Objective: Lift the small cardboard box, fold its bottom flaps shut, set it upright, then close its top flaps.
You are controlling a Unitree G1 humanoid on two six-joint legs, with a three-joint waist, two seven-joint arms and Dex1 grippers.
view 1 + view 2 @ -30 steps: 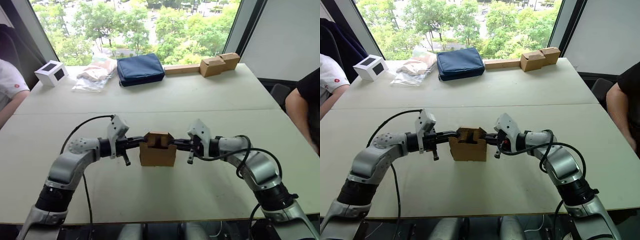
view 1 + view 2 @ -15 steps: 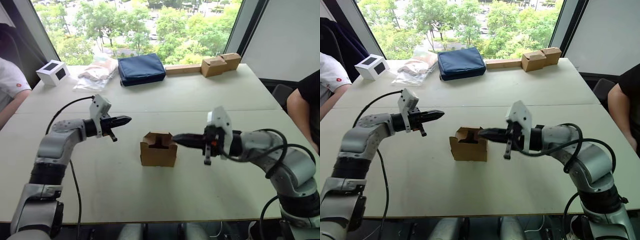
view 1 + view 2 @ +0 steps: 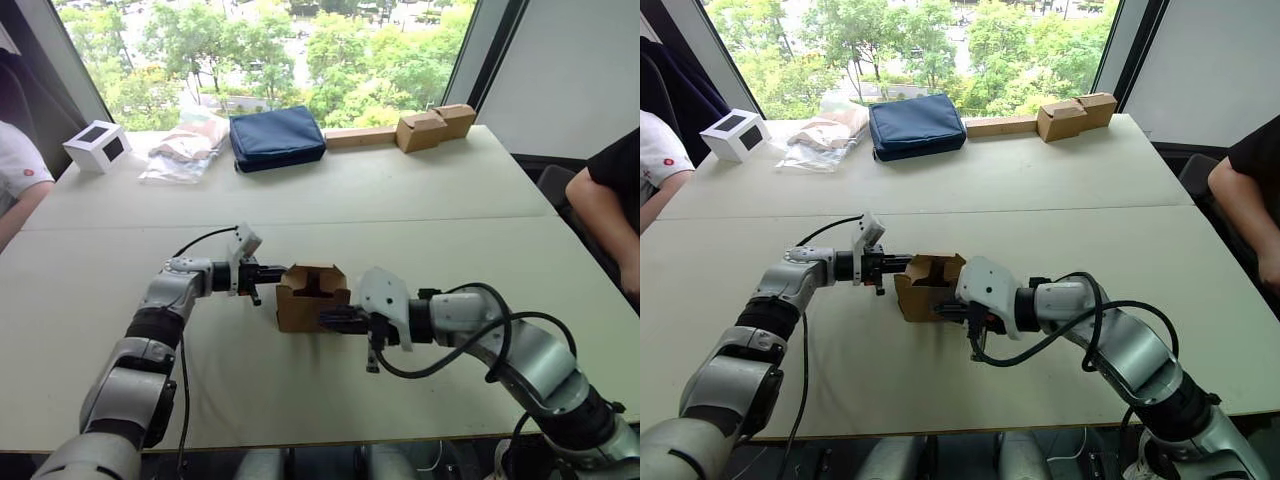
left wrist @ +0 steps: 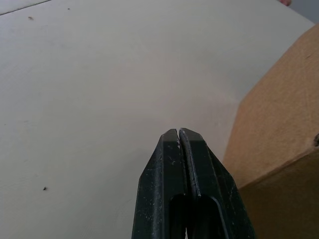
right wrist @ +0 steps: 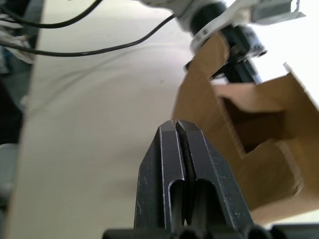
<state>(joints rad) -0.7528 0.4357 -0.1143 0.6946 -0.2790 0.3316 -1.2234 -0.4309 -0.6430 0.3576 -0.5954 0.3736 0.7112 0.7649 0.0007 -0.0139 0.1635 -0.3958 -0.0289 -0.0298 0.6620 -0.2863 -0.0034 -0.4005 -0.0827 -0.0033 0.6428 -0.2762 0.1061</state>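
Note:
The small cardboard box [image 3: 312,298] stands upright on the white table [image 3: 420,215], its top flaps partly raised with a gap between them. My left gripper [image 3: 272,272] is shut, and its tip sits at the upper left side of the box. In the left wrist view the closed fingers [image 4: 172,164] lie just beside the box wall [image 4: 279,124]. My right gripper [image 3: 328,319] is shut too, its tip in front of the box, well above the table. The right wrist view has those shut fingers [image 5: 169,164] alongside the box [image 5: 249,149].
Along the far edge by the window lie a blue bag [image 3: 277,138], a plastic packet [image 3: 185,150], a white cube box [image 3: 96,145] and tan cardboard boxes [image 3: 435,126]. One person sits at the left edge [image 3: 15,190], another at the right [image 3: 610,210].
Both arms were drawn back from the box half a second ago. Now the left gripper has come in to its left side and the right gripper to its front.

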